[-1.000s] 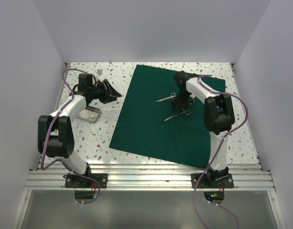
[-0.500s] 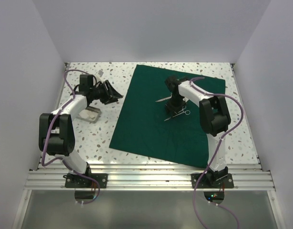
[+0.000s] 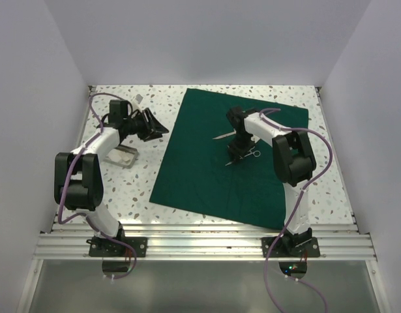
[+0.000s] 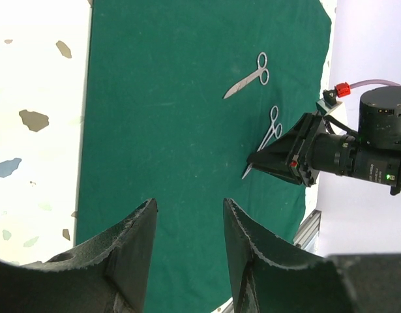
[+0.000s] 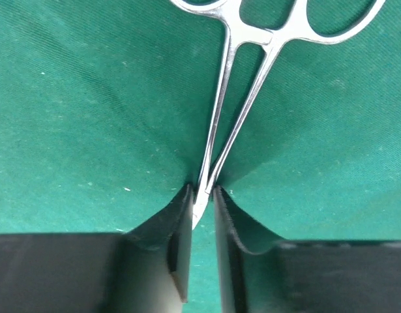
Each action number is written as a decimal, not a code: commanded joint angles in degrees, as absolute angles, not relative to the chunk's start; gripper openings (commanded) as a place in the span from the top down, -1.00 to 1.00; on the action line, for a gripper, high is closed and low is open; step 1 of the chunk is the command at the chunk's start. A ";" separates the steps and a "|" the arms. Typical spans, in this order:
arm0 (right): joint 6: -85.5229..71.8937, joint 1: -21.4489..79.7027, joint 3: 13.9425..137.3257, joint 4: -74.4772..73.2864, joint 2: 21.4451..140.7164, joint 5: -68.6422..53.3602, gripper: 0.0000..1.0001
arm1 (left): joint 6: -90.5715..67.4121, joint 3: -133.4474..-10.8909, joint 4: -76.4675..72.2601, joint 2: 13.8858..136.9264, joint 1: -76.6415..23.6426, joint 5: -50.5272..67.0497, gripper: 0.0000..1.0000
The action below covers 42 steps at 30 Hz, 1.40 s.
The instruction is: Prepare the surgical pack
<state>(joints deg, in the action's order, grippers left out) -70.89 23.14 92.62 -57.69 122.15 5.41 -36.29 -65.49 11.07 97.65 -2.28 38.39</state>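
Obs.: dark green drape [image 3: 207, 169] lies flat on the speckled tabletop [image 3: 122, 189]. Scissors [image 3: 223, 135] and forceps [image 5: 239, 85] rest on it, near each other but apart. Small metal tray [image 3: 109, 156] sits off the cloth, on the left.

Right claw [image 5: 201, 195]: down on the drape, fingers drawn in tight on either side of the forceps' thin tip end; it reads as clamped on the tip. Ring handles point away from the claw. Cloth is puckered up against both fingertips.

Left claw [image 4: 187, 254]: fingers apart, nothing between them, held above the tabletop by the drape's left edge, near the tray.

Step in hand (my reading): picking up the forceps, probably to place them in the pack.

Notes on doing it well:
- Puckering suggests the fingers may have pinched drape along with steel. Raise gently and watch whether the cloth comes up too; if so, release and regrip a little higher.
- The grip is at the light end, so the handles will likely droop or swing. Carry low and slow.
- Keep clear of the scissors.
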 commanded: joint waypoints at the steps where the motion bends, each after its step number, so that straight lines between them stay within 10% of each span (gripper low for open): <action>1: -72.60 23.38 92.29 -56.78 121.38 9.05 0.63 | -34.54 -67.50 11.34 97.91 -2.46 39.90 0.02; 8: -72.16 23.99 92.11 -58.09 118.84 10.11 1.00 | -34.80 -67.06 10.99 97.38 -2.46 39.99 0.02; 42: -26.81 39.20 90.17 -40.07 100.54 -10.11 1.00 | -51.24 -59.68 -9.67 97.03 -12.83 51.68 -0.21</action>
